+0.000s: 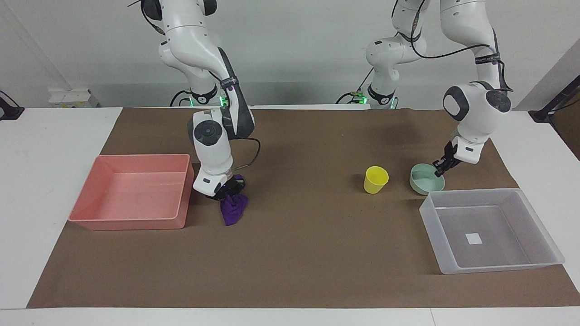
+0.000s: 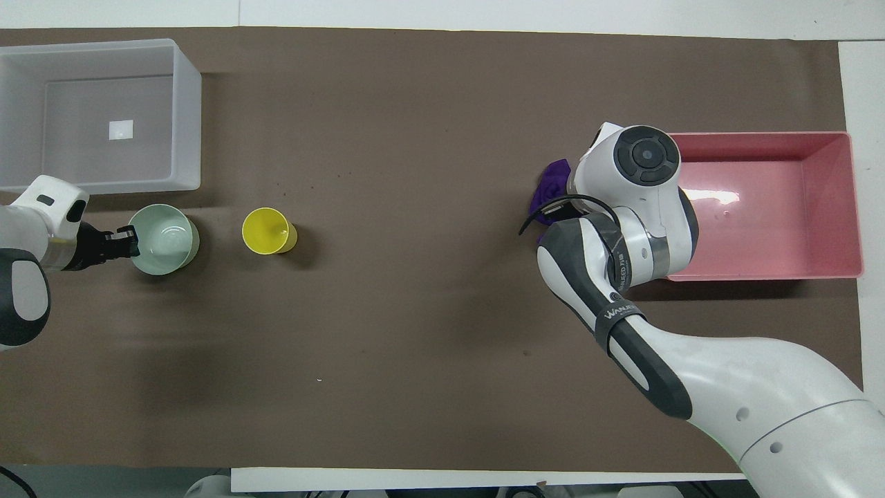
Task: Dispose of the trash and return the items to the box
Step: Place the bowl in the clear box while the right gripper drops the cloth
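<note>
The purple cloth wad [image 1: 234,209] lies bunched on the table in my right gripper [image 1: 228,189], which is shut on its top beside the pink bin; a bit of the cloth shows in the overhead view [image 2: 550,185], where the arm hides the gripper. My left gripper [image 1: 440,166] is shut on the rim of the mint-green bowl [image 1: 425,182], on the edge toward the left arm's end of the table; both show in the overhead view, gripper [image 2: 128,236] and bowl [image 2: 164,239]. The yellow cup [image 1: 376,179] stands upright beside the bowl. The translucent box [image 1: 471,192] lies farther from the robots than the bowl.
The pink bin [image 1: 136,157] sits at the right arm's end of the table, its wall next to the cloth. Brown paper [image 1: 299,253] covers the table. In the overhead view the box [image 2: 187,117], the cup [image 2: 267,231] and the pink bin [image 2: 857,200] show.
</note>
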